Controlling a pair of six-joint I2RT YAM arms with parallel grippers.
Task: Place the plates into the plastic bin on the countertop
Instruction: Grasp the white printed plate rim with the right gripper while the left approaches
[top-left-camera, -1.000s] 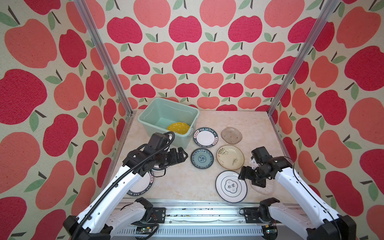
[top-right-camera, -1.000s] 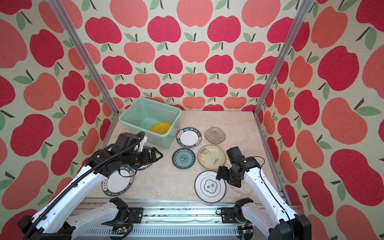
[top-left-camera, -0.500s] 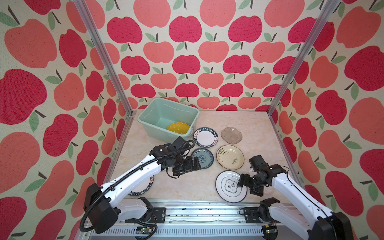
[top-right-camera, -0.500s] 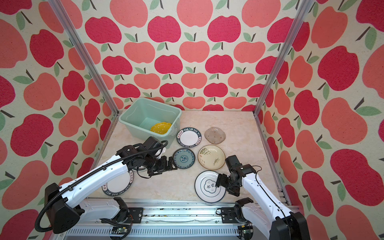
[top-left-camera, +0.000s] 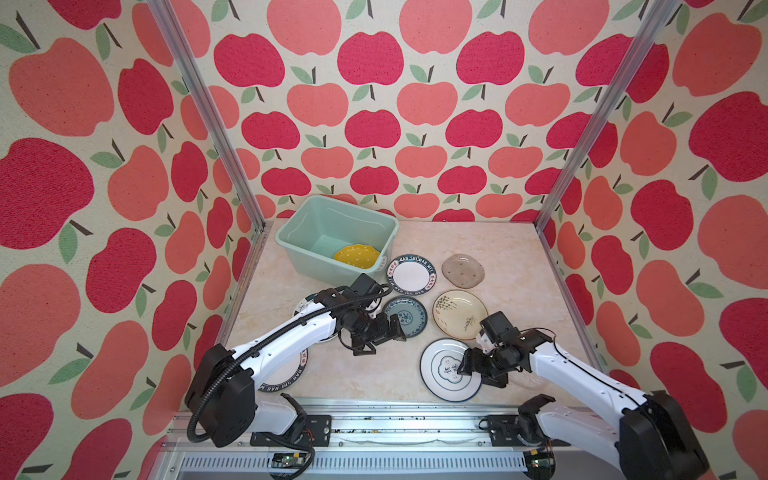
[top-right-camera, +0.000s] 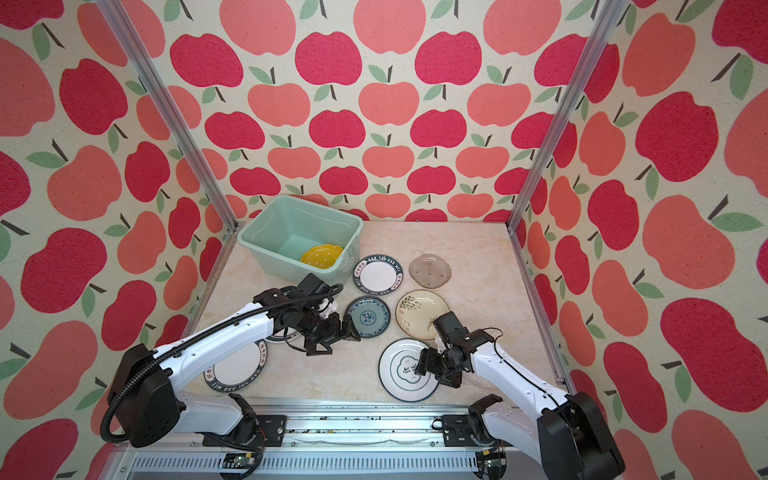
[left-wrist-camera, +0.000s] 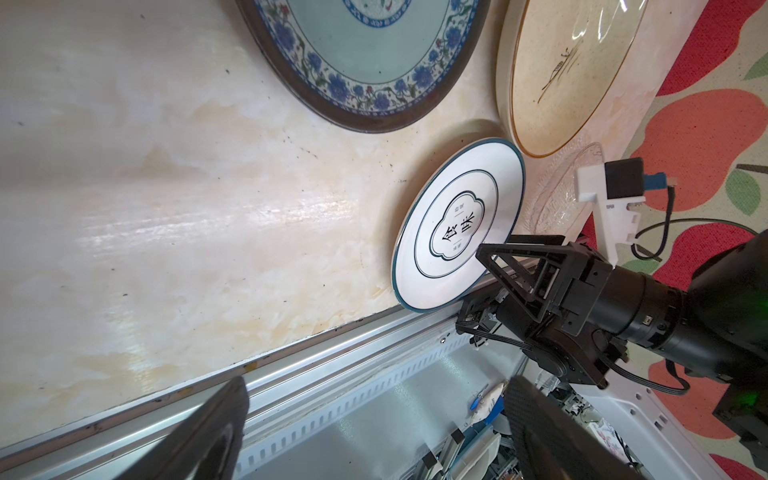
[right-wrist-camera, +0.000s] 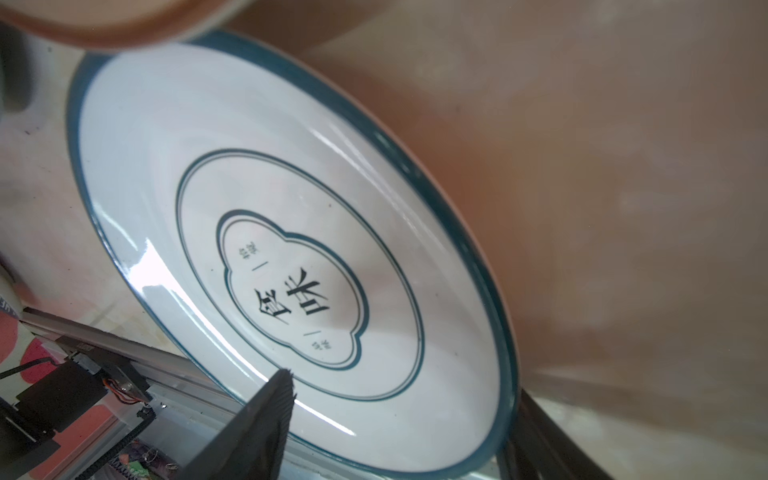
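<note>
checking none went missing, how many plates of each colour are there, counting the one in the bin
yellow plate: 1
dark-rimmed white plates: 3
green-rimmed white plate: 1
teal plate: 1
cream plate: 1
glass plates: 2
total: 9

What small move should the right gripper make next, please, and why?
Probably close the right gripper on the green-rimmed white plate: its open jaws straddle that plate's rim on the countertop, and only the yellow plate shows in the plastic bin.

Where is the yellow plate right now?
In both top views the yellow dotted plate lies inside the mint-green bin, in its near right corner, close to the dark-rimmed lettered plate.
</note>
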